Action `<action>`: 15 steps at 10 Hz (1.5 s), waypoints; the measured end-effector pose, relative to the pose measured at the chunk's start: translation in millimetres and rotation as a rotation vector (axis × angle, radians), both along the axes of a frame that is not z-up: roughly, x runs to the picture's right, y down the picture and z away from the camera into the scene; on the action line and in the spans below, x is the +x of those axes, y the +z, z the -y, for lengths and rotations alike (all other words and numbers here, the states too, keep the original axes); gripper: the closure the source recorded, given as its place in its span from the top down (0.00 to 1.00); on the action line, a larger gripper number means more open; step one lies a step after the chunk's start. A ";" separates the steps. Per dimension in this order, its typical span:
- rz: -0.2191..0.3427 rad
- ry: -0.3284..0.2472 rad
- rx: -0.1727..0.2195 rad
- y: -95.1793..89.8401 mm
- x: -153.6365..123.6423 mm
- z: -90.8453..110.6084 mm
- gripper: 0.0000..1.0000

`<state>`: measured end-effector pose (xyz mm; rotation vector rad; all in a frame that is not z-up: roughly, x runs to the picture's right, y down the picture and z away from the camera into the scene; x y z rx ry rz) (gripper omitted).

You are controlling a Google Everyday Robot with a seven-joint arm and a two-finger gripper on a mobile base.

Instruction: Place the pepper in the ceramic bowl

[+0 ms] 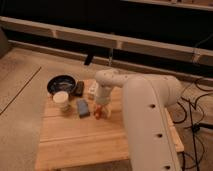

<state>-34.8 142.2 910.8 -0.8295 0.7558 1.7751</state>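
Observation:
The pepper [99, 113], small and orange-red, lies on the wooden table [75, 142] near its middle. My gripper [102, 106] hangs straight down from the white arm [145, 110] and sits right over the pepper, partly hiding it. The ceramic bowl [62, 83], dark and round, stands at the table's back left corner, well to the left of the gripper. Nothing shows inside the bowl.
A small white cup [62, 100] stands just in front of the bowl. A blue block [82, 107] lies left of the pepper. A dark object [80, 88] and a white object [92, 90] sit behind them. The table is surrounded by carpet floor.

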 end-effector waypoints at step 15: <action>0.124 -0.013 0.264 -49.6 -32.4 97.6 0.00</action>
